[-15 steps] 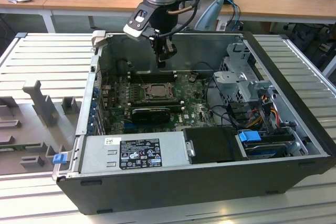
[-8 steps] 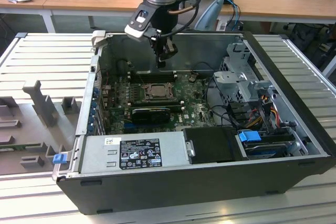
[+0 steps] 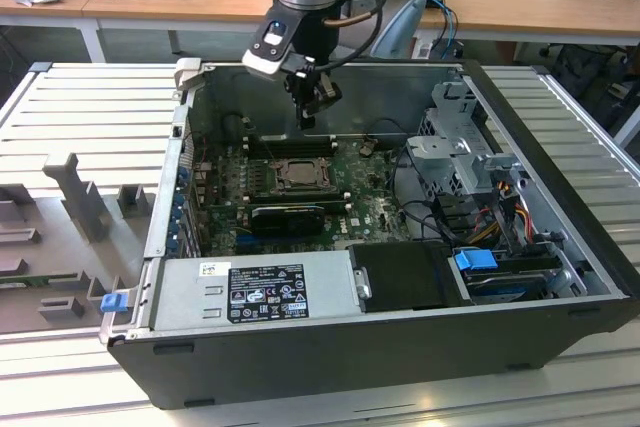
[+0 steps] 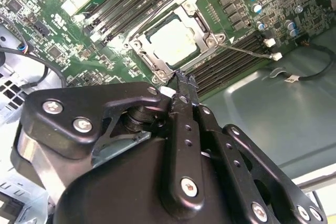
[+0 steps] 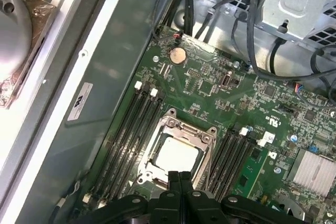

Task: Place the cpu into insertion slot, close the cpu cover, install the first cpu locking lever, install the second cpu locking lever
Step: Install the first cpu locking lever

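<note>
The cpu [image 5: 176, 155] shows its pale silver top inside the insertion slot [image 3: 300, 175] on the green motherboard. The cpu cover [image 5: 206, 139], a dark metal frame with a square window, lies flat around the chip; it appears again in the second wrist view as the cpu cover [image 4: 198, 20] around the cpu [image 4: 172, 41]. A thin wire lever [image 4: 244, 51] sticks out from one socket corner. My gripper [image 3: 307, 119] hangs above the slot, inside the open computer case. Its fingertips [image 4: 184, 78] are pressed together, holding nothing, and my gripper [image 5: 180, 177] sits just short of the socket's edge.
Black memory slots [image 5: 134, 129] flank the socket. A long black ribbed card [image 3: 288, 215] lies in front of it, then the power supply [image 3: 255, 292]. A metal drive cage [image 3: 465, 147] and loose cables [image 3: 500, 217] fill the exterior view's right. Grey fixtures [image 3: 75, 197] stand outside the case.
</note>
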You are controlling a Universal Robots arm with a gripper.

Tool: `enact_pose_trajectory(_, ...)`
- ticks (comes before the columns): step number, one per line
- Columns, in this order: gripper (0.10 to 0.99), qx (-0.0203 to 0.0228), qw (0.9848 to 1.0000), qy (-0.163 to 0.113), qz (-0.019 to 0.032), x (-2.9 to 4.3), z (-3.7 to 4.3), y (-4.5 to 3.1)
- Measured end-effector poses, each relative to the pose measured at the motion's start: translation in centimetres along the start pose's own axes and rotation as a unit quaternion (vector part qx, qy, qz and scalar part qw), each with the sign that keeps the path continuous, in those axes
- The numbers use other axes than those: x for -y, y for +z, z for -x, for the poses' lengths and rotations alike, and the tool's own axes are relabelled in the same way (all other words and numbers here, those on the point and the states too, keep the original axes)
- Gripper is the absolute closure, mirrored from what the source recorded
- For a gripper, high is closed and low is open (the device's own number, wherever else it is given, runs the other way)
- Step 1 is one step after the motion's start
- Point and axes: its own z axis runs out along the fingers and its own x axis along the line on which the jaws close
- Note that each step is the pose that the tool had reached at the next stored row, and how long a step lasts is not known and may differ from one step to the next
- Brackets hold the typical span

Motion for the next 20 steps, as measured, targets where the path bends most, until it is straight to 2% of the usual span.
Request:
enact_pose_trajectory(8, 0.980, -0.0014, 0.9995, -0.030, -0.0005, 0.02, 0.00, 0.00)
enact_pose_trajectory(12, 0.980, -0.0024, 0.9987, -0.052, -0.0008, 0.02, 0.00, 0.00)
enact_pose_trajectory(17, 0.980, -0.0046, 0.9950, -0.100, -0.0016, 0.02, 0.00, 0.00)
enact_pose_trajectory(20, 0.980, -0.0061, 0.9913, -0.132, -0.0020, 0.02, 0.00, 0.00)
